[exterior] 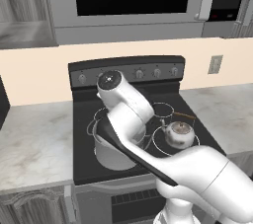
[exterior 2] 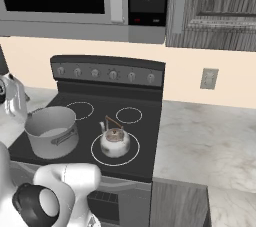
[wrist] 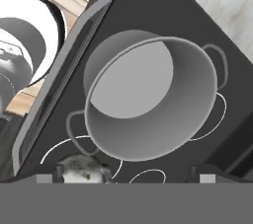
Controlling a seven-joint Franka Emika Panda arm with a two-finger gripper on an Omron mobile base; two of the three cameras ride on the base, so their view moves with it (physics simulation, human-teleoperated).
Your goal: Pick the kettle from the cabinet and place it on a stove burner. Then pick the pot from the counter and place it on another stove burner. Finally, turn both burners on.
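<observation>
Pot [exterior 2: 51,131] and kettle [exterior 2: 114,141] are seen on the cooktop [exterior 2: 140,136].
The claw [wrist: 126,177] is held wide open above the pot, nothing gripped.

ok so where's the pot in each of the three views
left base view: pot left of centre, partly behind the arm, on the front left burner.
right base view: pot at lower left.
hand view: pot centre, seen from above.
Shared landmark: the kettle beside it on the cooktop.

The 2 base views look forward and down on the stove [exterior: 84,161] from left and right, sharing it with the close hand view above the pot [wrist: 153,119].
</observation>
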